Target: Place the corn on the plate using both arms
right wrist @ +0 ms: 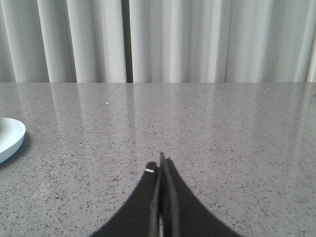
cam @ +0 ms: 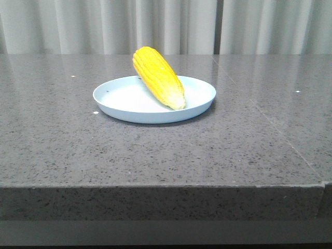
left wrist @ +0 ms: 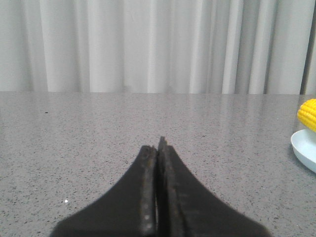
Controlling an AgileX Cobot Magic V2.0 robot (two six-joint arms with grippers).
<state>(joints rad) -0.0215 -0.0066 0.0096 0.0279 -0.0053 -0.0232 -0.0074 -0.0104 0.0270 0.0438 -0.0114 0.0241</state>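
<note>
Left gripper (left wrist: 159,148) fingers pressed together, holding nothing, well above bare table (left wrist: 98,138); plate (left wrist: 305,148) edge off to its side. Corn (cam: 158,77) lies on plate (cam: 124,101) mid-table, pale tip toward front rim, butt over back rim. Right gripper (right wrist: 161,165) likewise closed and empty, plate apart.

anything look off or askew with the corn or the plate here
Slightly. The corn lies diagonally, its thick end propped on the far rim of the plate and sticking out past it, not flat inside. Nothing spilled or damaged. Both grippers, left and right, are shut and empty.
</note>
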